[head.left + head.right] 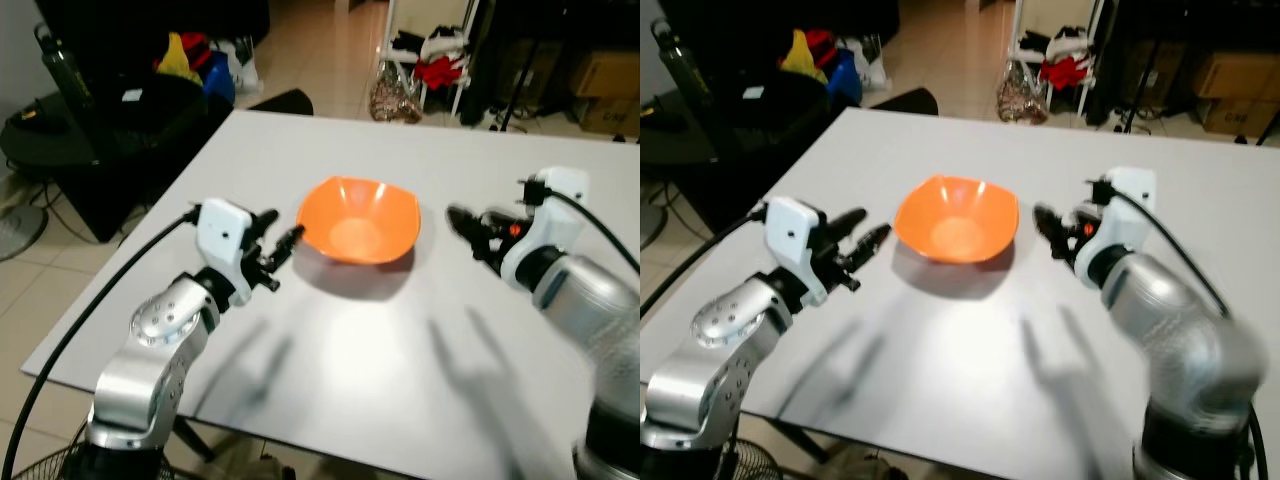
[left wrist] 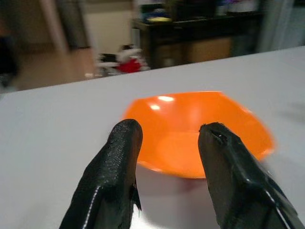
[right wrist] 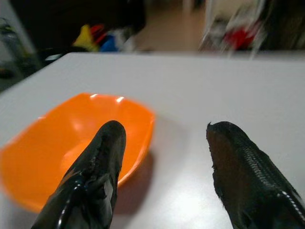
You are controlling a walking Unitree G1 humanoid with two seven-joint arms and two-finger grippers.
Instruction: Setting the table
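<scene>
Head views: an orange bowl (image 1: 360,220) sits upright on the white table (image 1: 330,360), between the two grippers. The left gripper (image 1: 285,245) hovers just beside the bowl's near-left rim, not touching. The right gripper (image 1: 1048,225) is near the opposite rim, apart from it.

Left wrist view: both fingers (image 2: 119,162) are spread apart and hold nothing; the bowl lies just past their tips.

Right wrist view: fingers (image 3: 102,157) are parted wide, empty; the bowl lies beside one finger.
</scene>
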